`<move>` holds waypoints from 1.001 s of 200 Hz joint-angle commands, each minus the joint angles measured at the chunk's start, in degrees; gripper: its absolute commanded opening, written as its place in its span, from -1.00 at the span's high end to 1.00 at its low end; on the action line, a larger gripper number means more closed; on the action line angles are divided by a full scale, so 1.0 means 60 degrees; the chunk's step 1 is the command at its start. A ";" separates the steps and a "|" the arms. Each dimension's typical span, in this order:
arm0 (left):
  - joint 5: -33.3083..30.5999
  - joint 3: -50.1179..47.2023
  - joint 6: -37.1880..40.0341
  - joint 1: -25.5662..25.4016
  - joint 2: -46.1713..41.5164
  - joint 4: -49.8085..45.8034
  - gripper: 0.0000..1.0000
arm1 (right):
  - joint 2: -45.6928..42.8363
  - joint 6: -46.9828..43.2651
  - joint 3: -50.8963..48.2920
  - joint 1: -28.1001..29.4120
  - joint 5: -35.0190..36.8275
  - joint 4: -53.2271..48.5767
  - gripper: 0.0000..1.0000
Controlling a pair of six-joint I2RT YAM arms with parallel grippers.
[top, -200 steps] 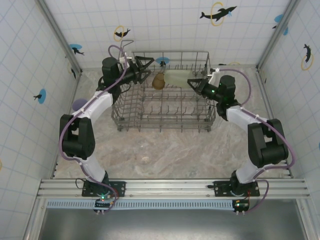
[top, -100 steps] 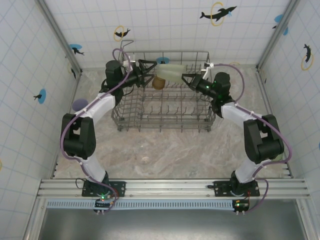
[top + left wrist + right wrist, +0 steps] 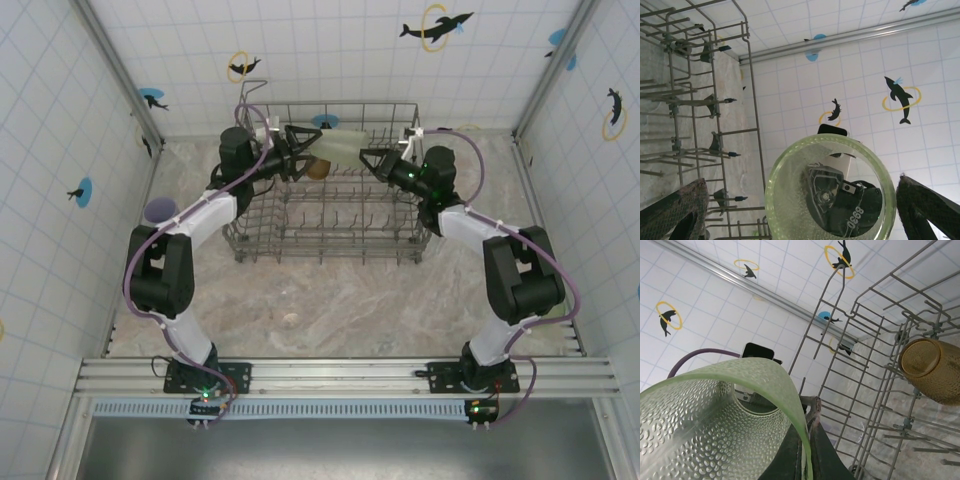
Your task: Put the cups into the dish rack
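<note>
looks like the right end effector (image 3: 372,160), pinching the green cup (image 3: 342,148) by its rim, has just slid it between the spread fingers of the left end effector (image 3: 312,150) over the dish rack (image 3: 325,250), so a handoff's probably next

1. I count two pale green cups (image 3: 342,148).
2. One amber cup (image 3: 317,168).
3. One lavender cup (image 3: 158,210), at nine o'clock on the surface (image 3: 330,300).
4. One dish rack (image 3: 330,243).
5. Two hands of mine: left hand (image 3: 310,148), right hand (image 3: 372,160).

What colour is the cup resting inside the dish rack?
Amber-brown cup, clearest in the right wrist view.
</note>
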 commanded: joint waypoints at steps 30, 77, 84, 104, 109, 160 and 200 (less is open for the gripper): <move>0.0190 0.0031 -0.0612 -0.0254 -0.0056 0.1016 -0.95 | 0.0178 0.0263 0.0219 0.0354 0.0044 0.1174 1.00; 0.0121 -0.0070 -0.0883 -0.0401 -0.0095 0.1321 -0.94 | 0.0088 0.0282 -0.0004 0.0429 0.0275 0.1208 1.00; 0.0088 -0.0170 -0.0943 -0.0411 -0.0127 0.1426 -0.89 | 0.0068 0.0282 -0.0012 0.0452 0.0266 0.1157 1.00; 0.0060 -0.0314 -0.1064 -0.0437 -0.0201 0.1607 -0.74 | 0.0060 0.0289 -0.0022 0.0467 0.0262 0.1088 1.00; 0.0079 -0.0338 -0.1066 -0.0443 -0.0222 0.1633 -0.67 | 0.0039 0.0298 -0.0028 0.0475 0.0288 0.1048 1.00; 0.0159 -0.0480 -0.1165 -0.0493 -0.0315 0.1848 0.43 | -0.0048 0.0254 0.0055 0.0525 0.0467 0.0276 1.00; 0.0114 -0.0577 -0.1137 -0.0487 -0.0391 0.1891 1.00 | -0.0389 0.0015 -0.0042 0.0605 0.0641 -0.0328 0.46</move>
